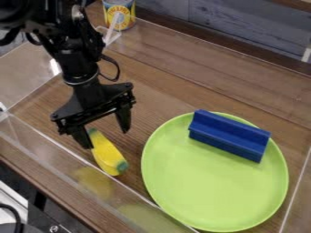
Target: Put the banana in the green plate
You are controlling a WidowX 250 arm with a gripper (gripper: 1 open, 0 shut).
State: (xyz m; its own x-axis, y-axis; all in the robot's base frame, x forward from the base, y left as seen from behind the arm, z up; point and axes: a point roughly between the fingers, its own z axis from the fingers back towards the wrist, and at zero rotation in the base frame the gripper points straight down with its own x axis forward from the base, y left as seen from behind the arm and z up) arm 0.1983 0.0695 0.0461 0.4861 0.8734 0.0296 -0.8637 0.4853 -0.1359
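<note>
Camera view showed the green plate (219,182) biggest, flat on the wood table (183,73), with a blue block (228,135) lying on its far side. My gripper (105,130) pointed down, fingers spread wide apart, holding nothing, poised over the upper end of the banana (109,156). Banana lay on the table just left of the plate rim, not in it. I judged it light, stiff plastic, smooth and likely slippery, curved so it could roll. Best hold looked like across the thick middle, fingers straddling its short width.
</note>
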